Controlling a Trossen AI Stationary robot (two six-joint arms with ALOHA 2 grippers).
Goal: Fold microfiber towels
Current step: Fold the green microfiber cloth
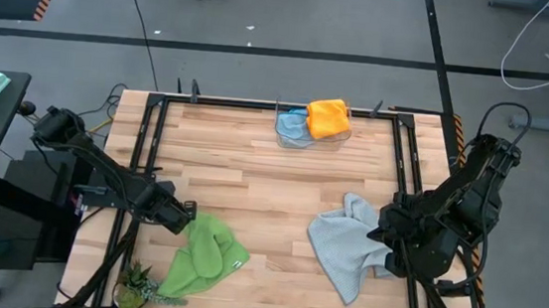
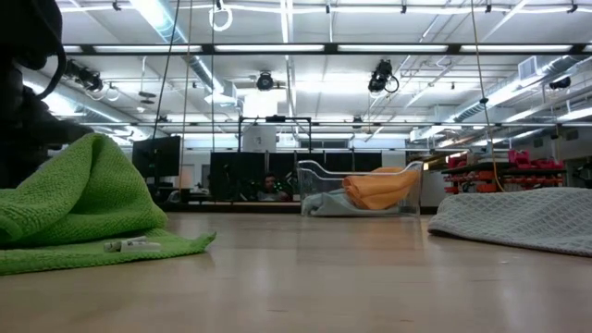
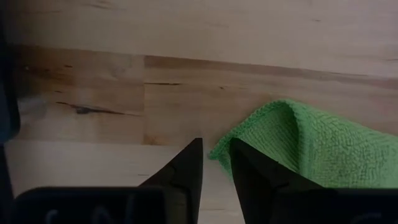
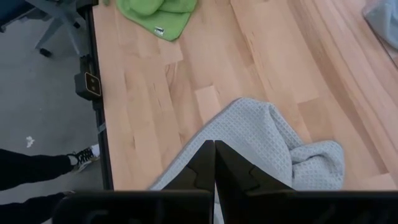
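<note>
Two crumpled cloths lie unfolded on the butcher-block wooden table (image 1: 254, 162) in the high view: a bright green microfiber towel (image 1: 200, 259) near the front-left corner and a light grey waffle-weave towel (image 1: 344, 245) toward the right edge. The left gripper (image 1: 185, 214) sits just at the green towel's upper tip, and the right gripper (image 1: 392, 249) is at the grey towel's right side, so each arm is nearer its own cloth. At the back edge, a clear plastic bin (image 1: 291, 136) holds a yellow-orange towel (image 1: 329, 117) and a light blue towel (image 1: 291, 124).

From table height, the green towel (image 2: 79, 199) heaps up at one side, with the grey one (image 2: 518, 220) lying flat opposite.

The left wrist view shows its fingers slightly apart and holding nothing, a green corner (image 3: 261, 124) just beside one fingertip.

The right wrist view shows its fingers pressed together above the grey towel (image 4: 249, 149); whether they pinch any cloth cannot be told.
</note>
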